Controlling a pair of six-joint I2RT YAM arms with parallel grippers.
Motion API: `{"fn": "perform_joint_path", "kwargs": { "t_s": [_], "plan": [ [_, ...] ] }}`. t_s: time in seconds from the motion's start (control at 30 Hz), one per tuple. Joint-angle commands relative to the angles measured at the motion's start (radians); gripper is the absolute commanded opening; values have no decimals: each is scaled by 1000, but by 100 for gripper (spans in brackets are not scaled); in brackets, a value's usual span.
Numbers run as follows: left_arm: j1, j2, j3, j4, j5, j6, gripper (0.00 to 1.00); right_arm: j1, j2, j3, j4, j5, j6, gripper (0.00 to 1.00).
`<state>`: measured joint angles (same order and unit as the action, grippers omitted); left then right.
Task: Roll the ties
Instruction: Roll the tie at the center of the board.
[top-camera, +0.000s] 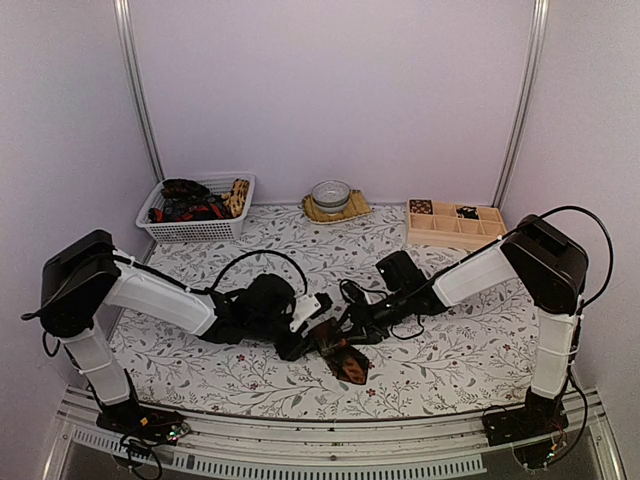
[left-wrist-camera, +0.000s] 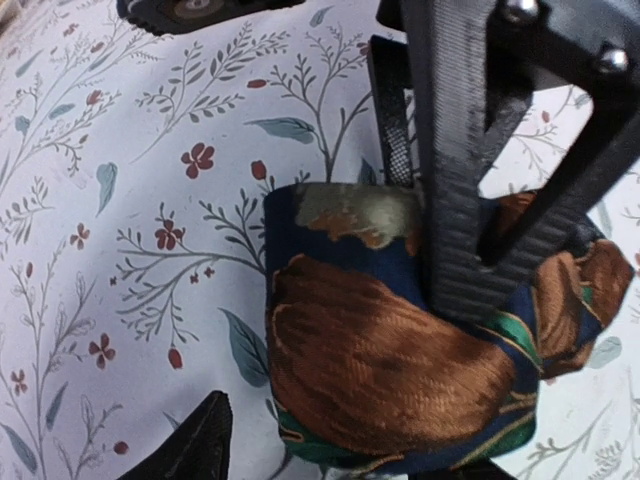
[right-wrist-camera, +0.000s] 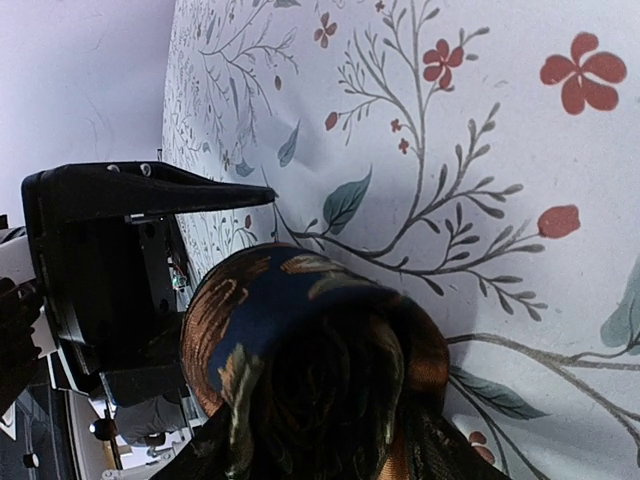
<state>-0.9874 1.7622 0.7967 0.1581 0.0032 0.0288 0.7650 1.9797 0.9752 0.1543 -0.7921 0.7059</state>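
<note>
Rolled tie (top-camera: 340, 355) centre front; basket (top-camera: 190, 230), bowl (top-camera: 330, 195), box (top-camera: 450, 238) far behind.

Middle of the worktop (top-camera: 450, 352) is jammed: left arm (top-camera: 160, 295) and right arm (top-camera: 480, 272) crowd the tie (top-camera: 342, 357). Basket (top-camera: 197, 212), bowl (top-camera: 331, 192) and wooden tray (top-camera: 455, 222) line the back, front strip's free.

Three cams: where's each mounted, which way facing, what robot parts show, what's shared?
Top external: fixed high behind the bases, facing down over the white floral-print tablecloth; both arms, left end effector, right end effector show.
Left wrist: left arm's wrist, looking down at the rolled navy-and-brown patterned fabric tie; right arm's black ribbed finger crosses it.
Right wrist: right arm's wrist, facing low along the cloth at the roll's end; own fingers unclear.
Shared: all three see the tie.
</note>
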Motion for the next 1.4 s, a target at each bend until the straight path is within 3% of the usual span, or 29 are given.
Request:
{"fn": "perform_joint_path", "kwargs": {
  "t_s": [0.0, 0.1, 0.27, 0.57, 0.8, 1.03, 1.2, 1.37],
  "plan": [
    [-8, -110, -39, -25, 127, -38, 63, 18, 0, -9, -90, 105, -63, 53],
    [12, -171, -64, -35, 159, -61, 74, 16, 9, -12, -88, 109, -82, 53],
    [75, -216, -98, -14, 268, -92, 81, 16, 13, -6, -104, 129, -129, 51],
    [189, -117, -89, 119, 492, -327, 100, 16, 8, -15, -130, 174, -200, 50],
    [217, 28, -62, 179, 616, -500, 100, 18, -6, -18, -136, 200, -214, 50],
    [216, 82, -65, 228, 643, -603, 100, 20, -23, -15, -156, 234, -225, 50],
    [196, 106, -47, 211, 616, -650, 99, 22, -34, -17, -159, 257, -225, 50],
    [143, 121, -31, 127, 534, -640, 88, 24, -49, -22, -157, 278, -216, 50]
  ]
}}
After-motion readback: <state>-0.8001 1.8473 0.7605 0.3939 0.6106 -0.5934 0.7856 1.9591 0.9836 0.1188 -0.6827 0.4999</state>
